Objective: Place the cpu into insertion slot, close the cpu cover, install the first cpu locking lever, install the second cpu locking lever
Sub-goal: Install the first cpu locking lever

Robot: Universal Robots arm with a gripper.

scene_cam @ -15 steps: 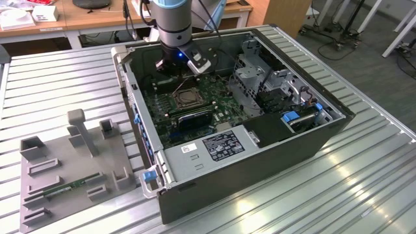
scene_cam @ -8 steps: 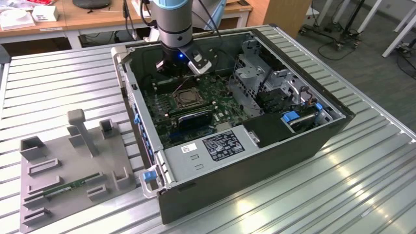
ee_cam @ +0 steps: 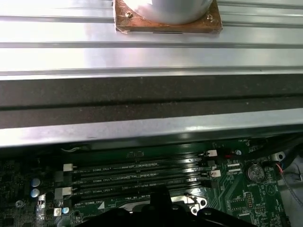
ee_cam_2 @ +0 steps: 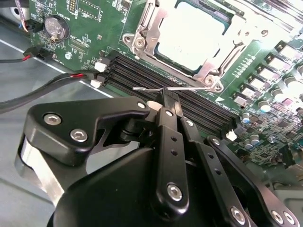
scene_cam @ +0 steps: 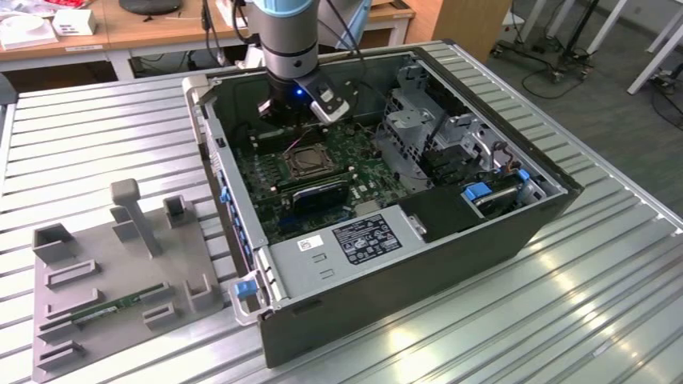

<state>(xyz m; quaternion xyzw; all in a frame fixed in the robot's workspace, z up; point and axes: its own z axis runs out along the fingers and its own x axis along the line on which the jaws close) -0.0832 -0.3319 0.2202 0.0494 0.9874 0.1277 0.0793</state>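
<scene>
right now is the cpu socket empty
No, the cpu sits in it, with the cpu cover framing its pale metal face.

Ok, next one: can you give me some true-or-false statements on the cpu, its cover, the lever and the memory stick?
1. The cpu sits in its socket with the cpu cover down around it. True.
2. The fingers are closed against a thin metal locking lever beside the socket. True.
3. The green memory stick is plugged into the motherboard. False: it lies on the grey fixture tray, outside the computer case.
4. The computer case stands upright with its side panel on. False: it lies open on the ribbed metal table.
</scene>
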